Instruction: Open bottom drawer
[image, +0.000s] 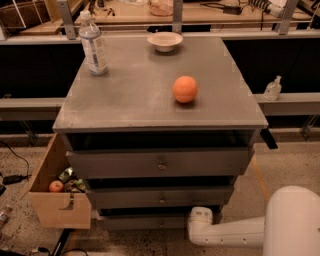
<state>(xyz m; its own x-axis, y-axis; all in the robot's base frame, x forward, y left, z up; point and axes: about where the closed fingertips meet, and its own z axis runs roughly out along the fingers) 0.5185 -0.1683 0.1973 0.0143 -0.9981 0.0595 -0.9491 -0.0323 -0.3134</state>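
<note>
The grey cabinet (160, 100) has three drawers. The bottom drawer (140, 222) is the lowest, shallow grey front near the floor, with its small knob (160, 223) at the centre. The middle drawer (160, 197) and the taller top drawer (160, 162) sit above it. My white arm (235, 232) reaches in low from the right. Its end, the gripper (197, 220), is against the right part of the bottom drawer front and hides that part, just right of the knob.
On the cabinet top stand an orange (185, 89), a water bottle (93, 45) and a white bowl (165, 41). An open cardboard box (57, 207) with fruit stands on the floor at the cabinet's left. A small clear bottle (273, 89) sits on a ledge at the right.
</note>
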